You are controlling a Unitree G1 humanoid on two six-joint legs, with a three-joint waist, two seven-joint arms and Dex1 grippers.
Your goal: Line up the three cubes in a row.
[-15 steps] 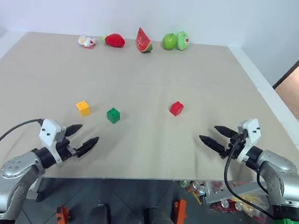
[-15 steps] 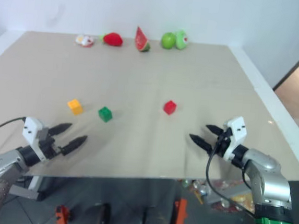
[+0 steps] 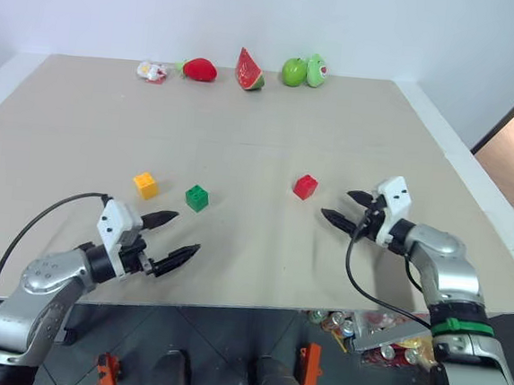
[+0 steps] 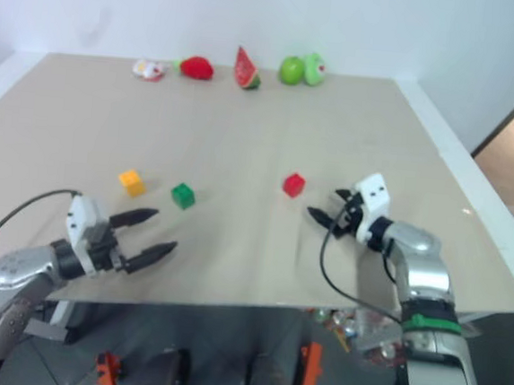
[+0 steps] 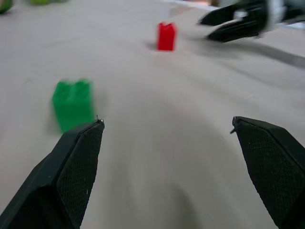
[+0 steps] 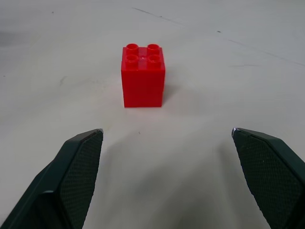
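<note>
A: Where do we stand on the row? Nothing placed yet by my read. The yellow-orange cube [image 3: 145, 184] and green cube [image 3: 196, 197] sit close together at centre-left of the head view, while the red cube [image 3: 305, 186] is well apart from them, right of centre.

B: Agreed, and the red one sits a touch higher in the frame, so it's the odd one out. Judging by that, it needs bringing across to the pair.

A: And the right gripper [image 3: 342, 209] is lined up just beside it, fingers spread wide, nothing between them.

B: The right wrist view shows the cube ahead of the open fingertips, a little left of centre: glossy red plastic, four round studs on top, standing upright and square on the table [image 3: 244, 137].

A: The left gripper [image 3: 167, 239]?

B: Also wide open and empty, low in the frame, near the green cube but not touching it.
</note>
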